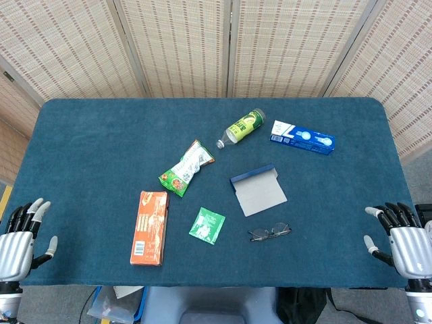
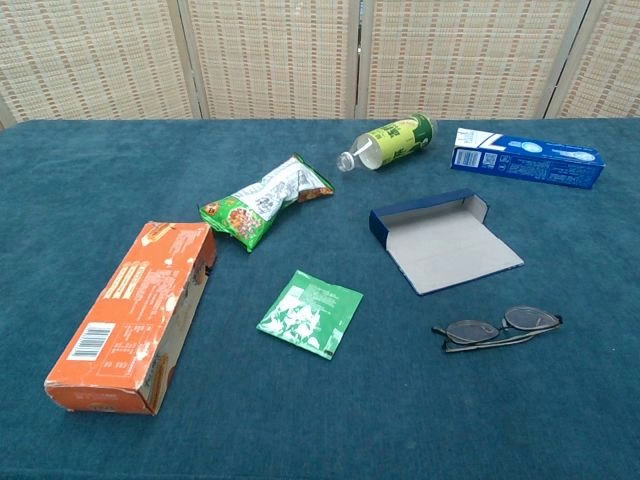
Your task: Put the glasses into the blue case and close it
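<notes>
Folded dark-framed glasses [image 1: 270, 233] [image 2: 497, 329] lie on the blue tablecloth near the front edge. Just behind them the blue case [image 1: 258, 190] [image 2: 445, 241] lies open, its grey lining facing up and its flap spread flat. My left hand [image 1: 20, 239] hovers at the table's front left corner, fingers apart and empty. At the front right corner my right hand [image 1: 401, 239] is likewise spread and holds nothing. Both hands are far from the glasses and appear only in the head view.
An orange box [image 1: 149, 227] [image 2: 136, 311] lies front left, a green sachet [image 1: 207, 225] [image 2: 311, 312] beside it. A snack bag [image 1: 186, 167] [image 2: 266, 201], a green bottle [image 1: 241, 127] [image 2: 389, 143] and a blue toothpaste box [image 1: 302, 138] [image 2: 527, 159] lie further back.
</notes>
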You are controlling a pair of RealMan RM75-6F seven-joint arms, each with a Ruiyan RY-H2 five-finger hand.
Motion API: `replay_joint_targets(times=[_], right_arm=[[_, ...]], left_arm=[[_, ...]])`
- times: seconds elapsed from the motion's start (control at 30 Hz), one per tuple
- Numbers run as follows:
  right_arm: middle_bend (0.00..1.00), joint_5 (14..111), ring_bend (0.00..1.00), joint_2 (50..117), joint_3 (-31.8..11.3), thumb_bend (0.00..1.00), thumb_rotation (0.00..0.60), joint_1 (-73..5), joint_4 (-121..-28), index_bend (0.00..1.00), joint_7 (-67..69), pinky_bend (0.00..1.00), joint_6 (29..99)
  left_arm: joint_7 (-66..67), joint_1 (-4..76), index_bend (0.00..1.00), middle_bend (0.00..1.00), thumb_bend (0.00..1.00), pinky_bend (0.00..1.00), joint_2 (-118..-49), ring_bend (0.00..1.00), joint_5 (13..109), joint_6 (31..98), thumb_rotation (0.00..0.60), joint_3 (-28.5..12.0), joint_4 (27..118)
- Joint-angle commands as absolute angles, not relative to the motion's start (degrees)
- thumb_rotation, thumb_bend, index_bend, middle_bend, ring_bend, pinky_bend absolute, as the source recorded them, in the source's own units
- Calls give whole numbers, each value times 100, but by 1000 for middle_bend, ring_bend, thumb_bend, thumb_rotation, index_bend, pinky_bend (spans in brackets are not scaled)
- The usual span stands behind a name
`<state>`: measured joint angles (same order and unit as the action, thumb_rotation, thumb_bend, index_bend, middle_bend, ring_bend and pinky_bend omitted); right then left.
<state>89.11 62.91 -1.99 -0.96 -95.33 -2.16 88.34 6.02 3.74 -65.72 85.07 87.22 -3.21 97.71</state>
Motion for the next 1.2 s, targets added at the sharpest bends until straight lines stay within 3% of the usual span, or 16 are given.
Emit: replay_joint_targets(times=[0.03, 0.67, 1.2], right_arm=[[269, 8907, 155, 6293, -201, 317, 600, -101, -9532, 262, -232, 119, 8825], [269, 9195, 155, 6298, -139, 317, 600, -248, -9620, 262, -355, 119, 8687], [300, 9541, 172, 6723, -82, 317, 600, -1300, -9817, 264, -974, 123, 7170]], left_arm=[[609, 374, 81, 0, 425, 0, -6572, 0, 8502, 8722, 600, -322, 9770], [574, 354, 81, 0, 425, 0, -6571, 0, 8507, 8757, 600, -314, 9761], [464, 255, 81, 0, 424, 0, -6548, 0, 8550, 8886, 600, -275, 9738]])
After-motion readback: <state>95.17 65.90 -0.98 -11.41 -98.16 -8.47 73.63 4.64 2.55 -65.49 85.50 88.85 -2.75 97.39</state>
